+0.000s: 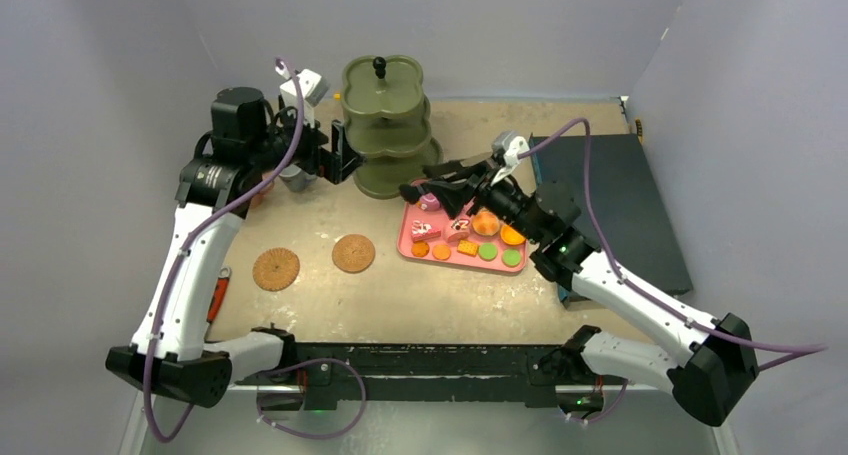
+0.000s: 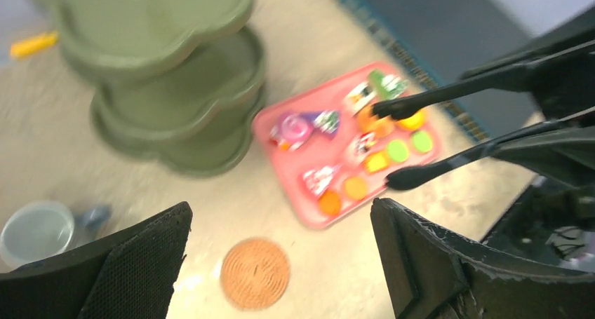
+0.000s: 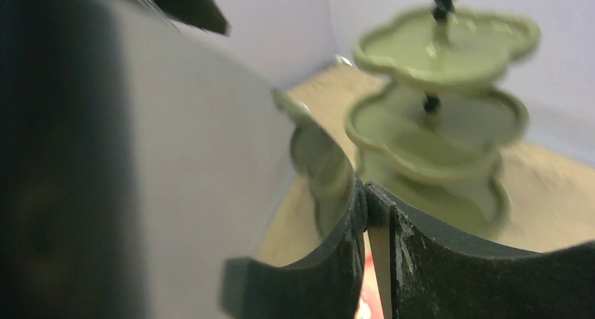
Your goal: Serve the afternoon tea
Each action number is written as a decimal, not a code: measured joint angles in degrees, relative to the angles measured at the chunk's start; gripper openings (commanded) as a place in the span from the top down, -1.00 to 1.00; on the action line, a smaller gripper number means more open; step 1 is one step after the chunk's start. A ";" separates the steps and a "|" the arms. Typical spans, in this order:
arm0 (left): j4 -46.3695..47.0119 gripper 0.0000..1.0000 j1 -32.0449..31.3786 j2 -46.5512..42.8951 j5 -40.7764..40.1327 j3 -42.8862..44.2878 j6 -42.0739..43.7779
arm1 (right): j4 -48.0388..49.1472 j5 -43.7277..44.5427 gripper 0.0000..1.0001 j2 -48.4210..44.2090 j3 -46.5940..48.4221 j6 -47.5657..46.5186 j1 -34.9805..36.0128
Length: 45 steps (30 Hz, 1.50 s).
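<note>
The olive three-tier stand (image 1: 385,125) is at the back centre, and its tiers look empty in the left wrist view (image 2: 175,73) and the right wrist view (image 3: 435,123). Several small orange, green and pink pastries (image 1: 470,237) lie on the flat pink tray (image 1: 408,237), which also shows in the left wrist view (image 2: 263,126). My right gripper (image 1: 478,185) holds black tongs (image 1: 435,180), whose open tips hover over the tray's far end (image 2: 393,109). My left gripper (image 1: 345,153) is open and empty beside the stand's left side. Two brown coasters (image 1: 276,269) (image 1: 353,253) lie in front. A grey-blue cup (image 2: 35,231) stands under the left arm.
A dark rectangular mat (image 1: 620,195) lies along the right side, close to the right arm. An orange-handled tool (image 1: 217,295) lies at the left table edge. A small yellow piece (image 2: 31,44) sits behind the stand. Grey walls close in the back and sides.
</note>
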 measured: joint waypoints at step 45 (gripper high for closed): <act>-12.02 -0.99 0.04 2.16 -13.73 0.09 7.78 | 7.96 28.92 -0.17 12.72 -20.65 -6.32 4.98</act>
